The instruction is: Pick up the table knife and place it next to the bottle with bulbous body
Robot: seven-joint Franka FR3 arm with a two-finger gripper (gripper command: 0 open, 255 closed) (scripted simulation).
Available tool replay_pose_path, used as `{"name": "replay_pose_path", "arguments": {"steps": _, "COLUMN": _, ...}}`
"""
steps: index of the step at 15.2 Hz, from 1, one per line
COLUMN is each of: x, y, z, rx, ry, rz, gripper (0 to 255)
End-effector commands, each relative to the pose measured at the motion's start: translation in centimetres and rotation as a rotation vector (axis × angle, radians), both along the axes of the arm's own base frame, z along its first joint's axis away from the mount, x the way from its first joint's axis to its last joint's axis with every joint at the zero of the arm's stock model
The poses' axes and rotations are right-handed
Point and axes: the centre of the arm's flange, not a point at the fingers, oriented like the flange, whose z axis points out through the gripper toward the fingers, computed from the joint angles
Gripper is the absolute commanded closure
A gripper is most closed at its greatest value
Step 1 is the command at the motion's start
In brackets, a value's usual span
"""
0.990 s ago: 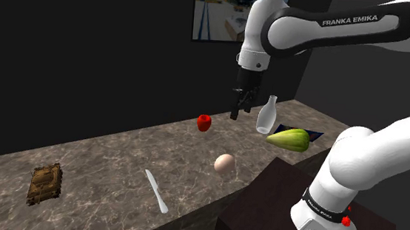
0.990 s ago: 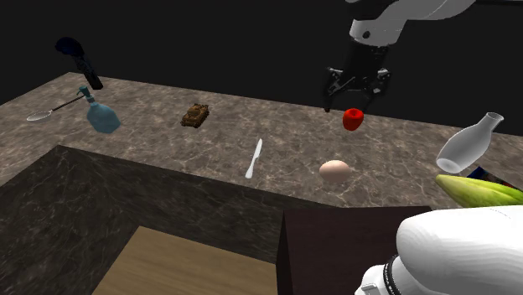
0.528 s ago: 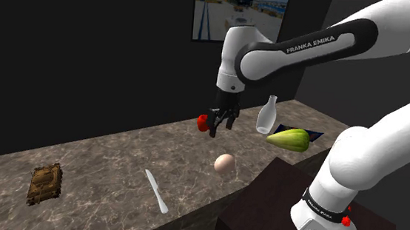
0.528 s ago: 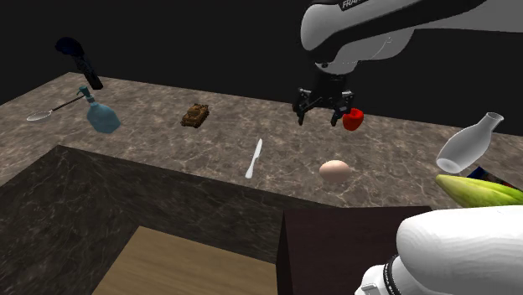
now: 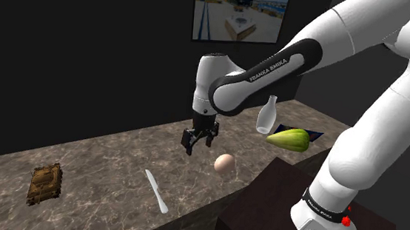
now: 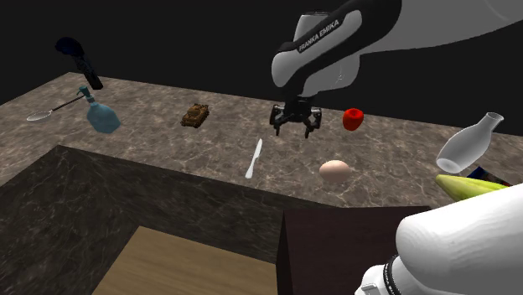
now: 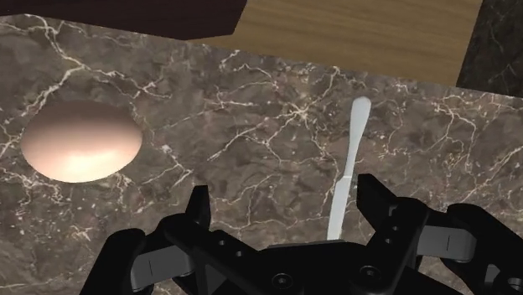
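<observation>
The table knife (image 6: 255,157) lies flat on the marbled countertop (image 6: 159,138). Its long axis runs across the counter's depth, slanted a little. One end points at the edge nearest my stand and the other at the back. In the wrist view the knife (image 7: 348,168) shows a rounded end pointing away from me toward that edge. I cannot tell which end is the blade.

In the shoulder view the knife (image 5: 156,192) sits below and to the left of my gripper (image 5: 198,143), apart from it. My gripper hangs over the counter with its fingers spread and nothing between them. In the second exterior view my gripper (image 6: 295,126) is to the right of the knife and farther back. Seen from my gripper (image 7: 285,201), the knife's near end runs in beside one fingertip (image 7: 369,188) rather than through the middle of the gap.

The knife is slim, pale grey-white and plain, all one colour.

Sweeping the second exterior view from its left, a spoon (image 6: 52,109) comes first. Just right of it is the blue round-bodied bottle (image 6: 102,116), well apart from the knife. Next come a small brown toy (image 6: 195,115), the knife and my hand. Past them are a red object (image 6: 354,118), an egg (image 6: 335,172) and a white bottle (image 6: 469,142).
</observation>
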Motion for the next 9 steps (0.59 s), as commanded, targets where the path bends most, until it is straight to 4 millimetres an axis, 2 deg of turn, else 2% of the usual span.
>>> {"name": "replay_pose_path", "arguments": {"steps": 1, "x": 1.2, "y": 1.5, "z": -1.8, "rx": 0.004, "ry": -0.003, "rz": -0.020, "gripper": 0}}
{"name": "replay_pose_path", "arguments": {"steps": 9, "x": 6.0, "y": 6.8, "z": -9.4, "rx": 0.010, "ry": -0.006, "rz": -0.095, "gripper": 0}}
